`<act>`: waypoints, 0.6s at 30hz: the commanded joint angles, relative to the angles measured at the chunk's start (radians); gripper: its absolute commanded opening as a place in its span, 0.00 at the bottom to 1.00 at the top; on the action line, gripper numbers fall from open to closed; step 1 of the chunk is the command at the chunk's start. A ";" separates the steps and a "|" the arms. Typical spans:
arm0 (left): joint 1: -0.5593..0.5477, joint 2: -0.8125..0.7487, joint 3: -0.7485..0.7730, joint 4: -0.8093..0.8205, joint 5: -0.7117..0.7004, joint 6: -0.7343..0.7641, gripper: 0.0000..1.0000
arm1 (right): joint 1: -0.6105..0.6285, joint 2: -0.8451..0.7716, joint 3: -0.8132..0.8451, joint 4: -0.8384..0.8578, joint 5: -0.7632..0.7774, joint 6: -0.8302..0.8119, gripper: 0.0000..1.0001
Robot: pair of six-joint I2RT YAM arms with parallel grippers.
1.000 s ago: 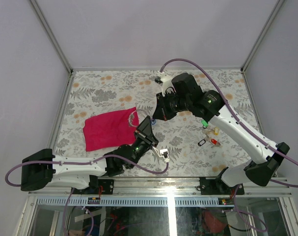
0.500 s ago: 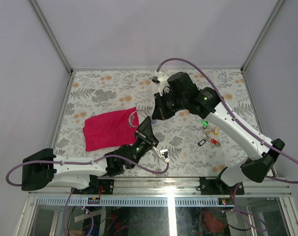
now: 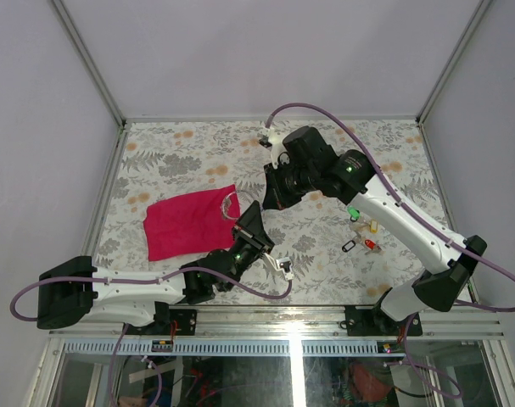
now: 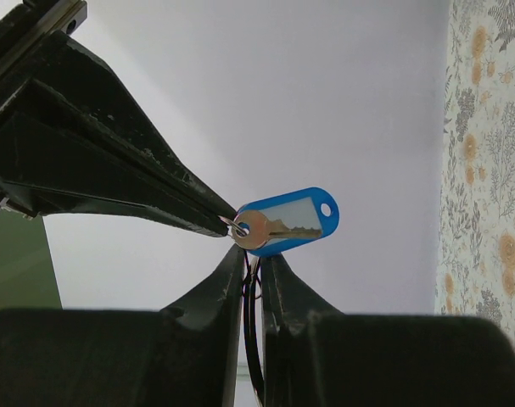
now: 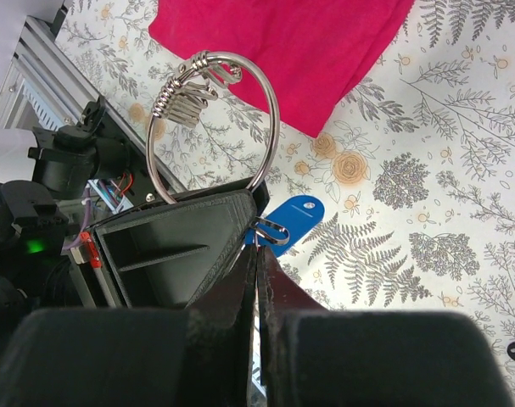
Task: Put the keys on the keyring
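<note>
Right, the blue-tagged key is up in the air above the counter, hanging roughly straight down. Its small silver loop sits at the very tips of your right fingers, which are pressed together and, as best I can judge, pinching that loop. Touching or just beside it is the keyring, a big wire hoop with a coil of loops wound on one side. Your left fingers hold it on edge, nearly closed on the wire.

So this looks like the threading step, and it's fiddly. Hold the left side dead steady and let the right do all the travelling, in small nudges. Aim the key's loop at the hoop's open end, which I can't pick out from here, so find it before you push. The pinch is right at the tips, so a sideways shove could flick the key out.

Below and to the left lies the magenta cloth. The other keys wait on the counter to the right, well apart.
</note>
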 commanded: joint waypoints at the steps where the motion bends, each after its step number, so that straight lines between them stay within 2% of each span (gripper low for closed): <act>1: -0.005 -0.007 0.006 0.031 -0.013 0.020 0.00 | 0.010 0.016 0.044 -0.015 0.042 0.022 0.00; 18: -0.004 0.002 0.004 0.023 -0.011 0.018 0.00 | 0.013 0.041 0.055 0.008 0.026 0.066 0.00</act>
